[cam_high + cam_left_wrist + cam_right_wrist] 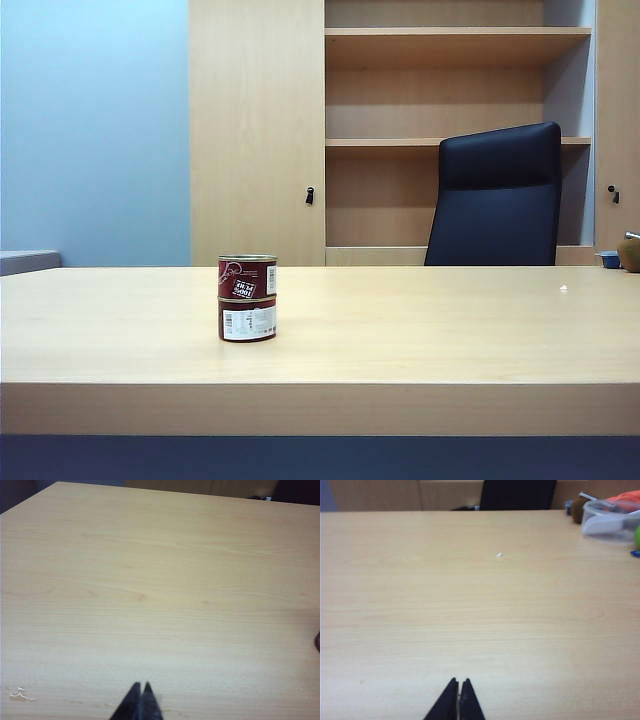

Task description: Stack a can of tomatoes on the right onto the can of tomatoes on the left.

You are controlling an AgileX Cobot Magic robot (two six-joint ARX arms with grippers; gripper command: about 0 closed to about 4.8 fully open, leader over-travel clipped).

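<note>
Two tomato cans stand stacked on the table (450, 330): the top can (247, 277) sits squarely on the bottom can (247, 320), both upright, rims lined up, with nothing touching them. The stack is toward the left part of the table in the exterior view, well apart from the black chair (497, 195) that stands behind the far edge, off to the stack's right. Behind the chair runs a wooden shelf unit (440, 90), and a tiny white speck (563, 289) lies on the wood, far to the right of the cans. Neither arm shows in the exterior view. Over to the left wrist view: the left gripper (140, 687) hangs over bare tabletop, its dark fingers pressed together tip to tip, pinching nothing. The cans are barely in that view, off to the gripper's right; only a dark sliver of them shows at the frame edge. Right wrist view now: the right gripper (458, 682) is also over bare wood, fingers nearly shut, nothing visible between them. Ahead of it is the same white speck (499, 555), the chair (517, 494) beyond the far edge, and a clear plastic tub (610, 517) of clutter at the table's corner, well away from the cans.
</note>
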